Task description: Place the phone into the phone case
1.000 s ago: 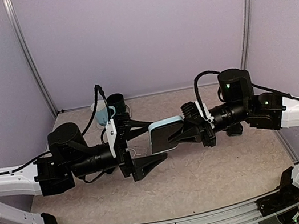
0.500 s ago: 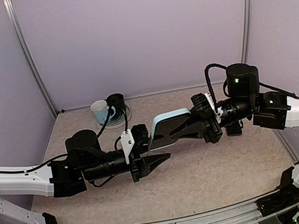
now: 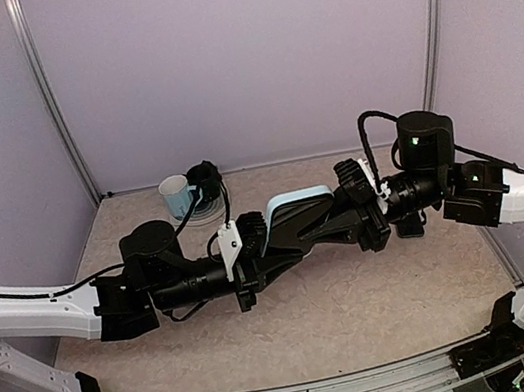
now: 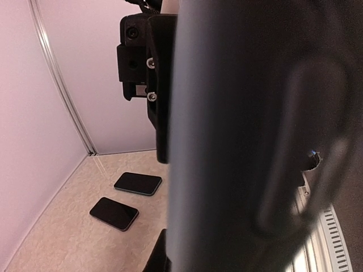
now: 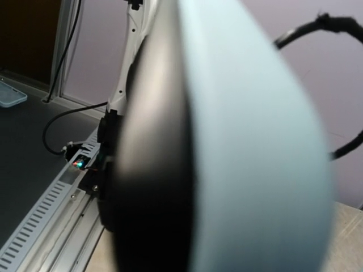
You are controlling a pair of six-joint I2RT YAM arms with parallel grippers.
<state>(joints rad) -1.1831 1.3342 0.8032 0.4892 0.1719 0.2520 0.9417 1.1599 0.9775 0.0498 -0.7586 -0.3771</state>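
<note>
Noted phone point(image 3: 292, 223), backed by case point(image 3: 295, 197), lying lengthwise between both pincers; found right gripper point(image 3: 316, 227) clenched on phone's right end, left gripper point(image 3: 274, 253) at left end, grasp not determinable.

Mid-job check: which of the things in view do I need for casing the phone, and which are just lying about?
For the job:
phone
light blue phone case
right gripper, holding the case
left gripper, at the phone's lower end, grip unclear

Lying about:
pale mug
black cup beside it
spare phone and second spare phone, flat on the table
</note>
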